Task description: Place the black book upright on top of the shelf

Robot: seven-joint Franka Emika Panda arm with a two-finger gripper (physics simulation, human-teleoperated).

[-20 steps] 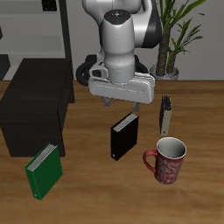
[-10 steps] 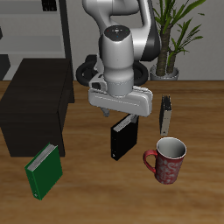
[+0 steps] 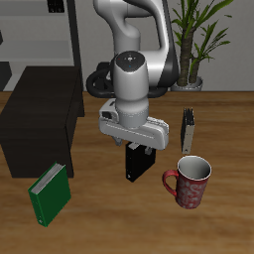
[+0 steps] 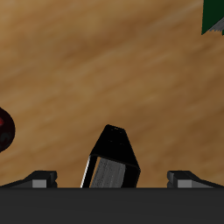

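Wooden table (image 3: 99,213), gripper (image 3: 137,150) over upright black book (image 4: 112,159), jaws apparently spread

The claw (image 3: 139,149) points down, its fingers spread wide.

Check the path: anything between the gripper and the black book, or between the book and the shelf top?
Nothing visible. The gripper hangs directly over the black book, and the wrist view shows the book between the open fingers with the red mug and the green book only at the edges of the view. The shelf top is bare; the green book sits nearer the front edge.
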